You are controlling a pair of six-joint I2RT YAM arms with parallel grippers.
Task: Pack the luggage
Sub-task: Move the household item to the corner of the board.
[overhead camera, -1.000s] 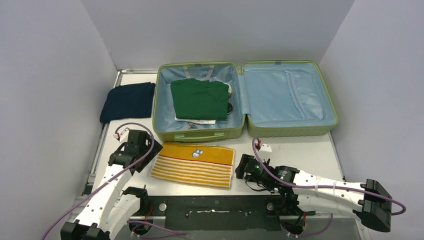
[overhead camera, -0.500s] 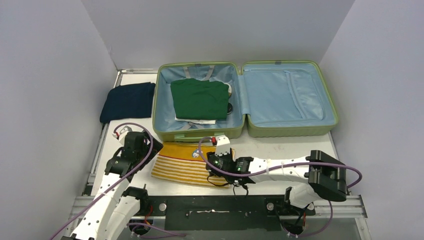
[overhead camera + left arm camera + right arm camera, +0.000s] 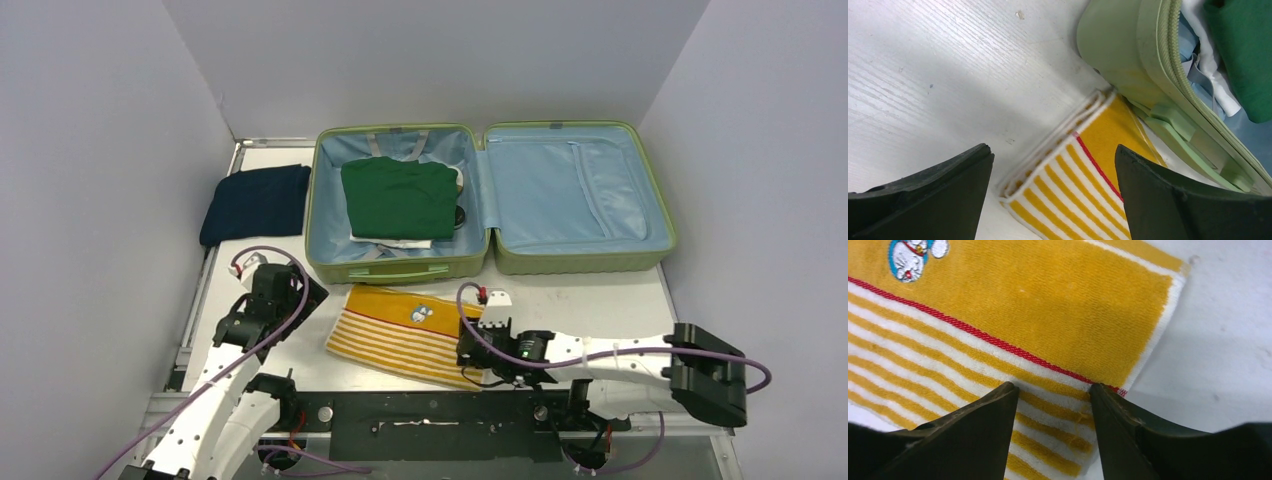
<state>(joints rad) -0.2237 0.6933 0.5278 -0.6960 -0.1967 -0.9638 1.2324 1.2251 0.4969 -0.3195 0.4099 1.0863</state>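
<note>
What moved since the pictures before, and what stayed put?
The right gripper swung in from the right onto the towel, at its right end; the towel slid right and turned a little. The left gripper, suitcase, green shirt and navy cloth barely changed.

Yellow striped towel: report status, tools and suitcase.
Left tool open, left of yellow striped towel. Right tool on its right edge, grip unconfirmed. Light-green hard-shell suitcase open, folded green shirt inside. Nothing in the way.
</note>
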